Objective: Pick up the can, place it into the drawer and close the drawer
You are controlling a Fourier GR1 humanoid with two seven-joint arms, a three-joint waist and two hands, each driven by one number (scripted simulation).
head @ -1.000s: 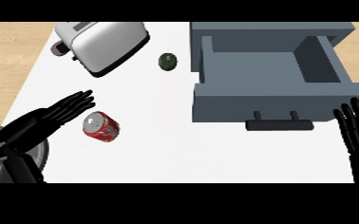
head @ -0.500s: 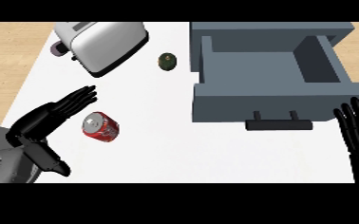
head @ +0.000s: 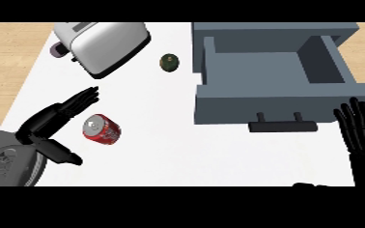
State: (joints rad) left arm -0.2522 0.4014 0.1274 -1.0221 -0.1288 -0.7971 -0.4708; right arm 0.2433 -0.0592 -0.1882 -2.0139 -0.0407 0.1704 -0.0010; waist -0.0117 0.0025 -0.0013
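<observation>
A white counter top [head: 178,149] fills the view, with pale wooden floor [head: 18,63] beyond its left edge.

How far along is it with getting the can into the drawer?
Early. Already done: the drawer stands open with nothing visible inside. In hand: the left hand is open beside the red can, which stands upright on the counter, not gripped. The right hand rests open at the right edge. Left: grasp the can, carry it into the drawer, push the drawer shut.

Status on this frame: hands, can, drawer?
Left hand open beside can, no grasp. Right hand open, resting at right edge. Drawer open, nothing inside; nothing between it and the can.
</observation>
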